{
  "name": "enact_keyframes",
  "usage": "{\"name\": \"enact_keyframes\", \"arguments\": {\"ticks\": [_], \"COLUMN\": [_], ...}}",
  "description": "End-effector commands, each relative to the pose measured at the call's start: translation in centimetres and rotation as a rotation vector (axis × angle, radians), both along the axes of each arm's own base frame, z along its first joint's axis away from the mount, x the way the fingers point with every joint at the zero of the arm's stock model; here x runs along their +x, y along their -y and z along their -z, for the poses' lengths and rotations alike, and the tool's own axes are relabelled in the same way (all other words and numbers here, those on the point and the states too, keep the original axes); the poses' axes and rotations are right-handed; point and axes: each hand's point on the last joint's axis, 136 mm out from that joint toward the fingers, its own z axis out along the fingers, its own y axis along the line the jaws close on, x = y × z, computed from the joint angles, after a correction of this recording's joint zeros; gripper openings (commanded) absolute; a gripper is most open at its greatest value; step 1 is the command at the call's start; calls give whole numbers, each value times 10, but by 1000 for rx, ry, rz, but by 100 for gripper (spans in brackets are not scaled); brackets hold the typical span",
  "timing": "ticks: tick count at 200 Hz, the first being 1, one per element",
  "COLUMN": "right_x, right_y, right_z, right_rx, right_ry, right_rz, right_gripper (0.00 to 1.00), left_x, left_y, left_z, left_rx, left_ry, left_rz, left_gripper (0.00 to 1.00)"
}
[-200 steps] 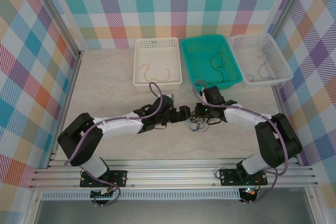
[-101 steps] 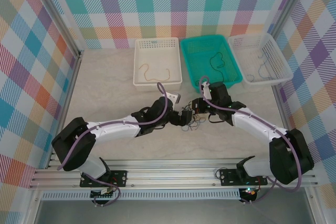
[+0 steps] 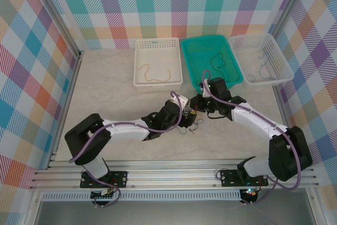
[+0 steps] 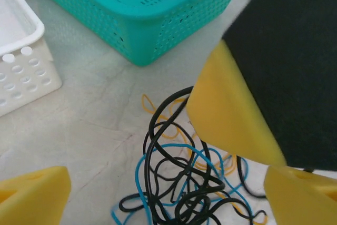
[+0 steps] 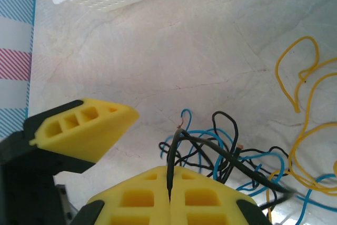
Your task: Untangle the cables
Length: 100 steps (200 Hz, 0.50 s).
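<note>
Top external: left arm [image 3: 131, 128] has reached forward, open jaws flanking cables [image 3: 192, 125].

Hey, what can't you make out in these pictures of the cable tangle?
Right wrist view: the black cable vanishes between the fingers of the shut right claw; the orange cable runs off the right edge.
Left wrist view: the right claw covers the right side of the tangle; the bottom edge cuts off its lower part.
Top view: the tangle is too small, and partly under the left claw and right claw, to trace any crossing.
</note>
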Motion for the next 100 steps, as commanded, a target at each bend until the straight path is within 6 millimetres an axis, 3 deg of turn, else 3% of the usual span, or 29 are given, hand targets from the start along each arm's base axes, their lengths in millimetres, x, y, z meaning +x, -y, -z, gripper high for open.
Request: {"name": "enact_keyframes", "arguments": {"ticks": [1, 45, 100], "right_x": [-6, -7, -10], "right_y": [-11, -14, -8], "right_z": [-10, -14, -13], "right_rx": [52, 87, 81], "right_ry": [-85, -98, -97], "right_rz": [-1, 4, 32], "right_gripper": [0, 0, 0], "left_x": [17, 34, 33], "left_y": [12, 27, 23], "left_z": [-18, -14, 0], "left_rx": [16, 6, -37], "left_ry": [136, 156, 103], "left_rz": [-26, -63, -108], "left_gripper": [90, 73, 61]}}
